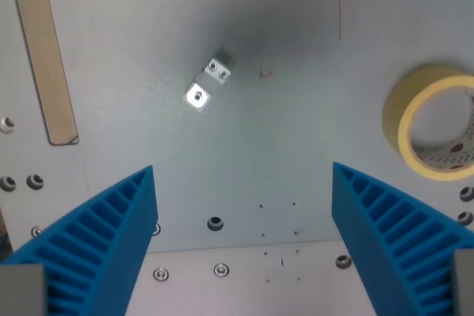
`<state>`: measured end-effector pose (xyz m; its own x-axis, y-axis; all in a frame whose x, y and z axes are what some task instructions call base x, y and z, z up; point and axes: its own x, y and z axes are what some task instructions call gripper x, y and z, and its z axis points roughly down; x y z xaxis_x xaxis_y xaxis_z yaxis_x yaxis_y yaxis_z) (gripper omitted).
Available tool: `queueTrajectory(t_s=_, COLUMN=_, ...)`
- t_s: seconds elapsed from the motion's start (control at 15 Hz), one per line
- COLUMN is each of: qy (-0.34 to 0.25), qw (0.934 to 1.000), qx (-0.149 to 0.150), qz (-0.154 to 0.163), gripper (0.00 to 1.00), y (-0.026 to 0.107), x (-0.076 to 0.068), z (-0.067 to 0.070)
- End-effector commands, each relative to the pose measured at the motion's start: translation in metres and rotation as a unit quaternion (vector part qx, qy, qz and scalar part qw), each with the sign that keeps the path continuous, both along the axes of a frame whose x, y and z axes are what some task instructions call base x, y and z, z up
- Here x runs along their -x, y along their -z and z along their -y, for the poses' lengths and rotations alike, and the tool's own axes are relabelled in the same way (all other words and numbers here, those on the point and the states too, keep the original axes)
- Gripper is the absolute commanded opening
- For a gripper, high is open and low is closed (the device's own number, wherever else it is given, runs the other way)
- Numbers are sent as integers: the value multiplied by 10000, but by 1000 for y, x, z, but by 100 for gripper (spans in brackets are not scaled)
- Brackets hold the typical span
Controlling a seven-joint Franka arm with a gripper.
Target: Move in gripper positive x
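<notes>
My gripper (pixel 243 172) is open, and nothing is between its two blue ribbed fingers (pixel 111 227), which rise from the bottom corners of the wrist view. It hangs above a grey metal table (pixel 296 123). A small shiny metal bracket (pixel 206 84) lies on the table ahead of the fingers, left of centre, apart from them.
A roll of yellow tape (pixel 433 122) lies at the wrist view's right edge. A pale wooden strip (pixel 46 49) runs down the left side. Bolts and holes (pixel 215 223) dot the plate near the fingers. Faint red pen marks (pixel 340 11) show at the top right.
</notes>
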<state>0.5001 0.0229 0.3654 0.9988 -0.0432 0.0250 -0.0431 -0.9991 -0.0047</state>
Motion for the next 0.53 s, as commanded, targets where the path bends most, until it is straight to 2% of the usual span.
queueTrajectory(t_s=0.07, qy=-6, qw=9999, qx=37, qz=-167, gripper=100, y=-4, x=-16, z=4)
queueTrajectory(t_s=0.53, qy=-6, qw=9999, qx=37, qz=-167, gripper=100, y=-4, x=-51, z=5)
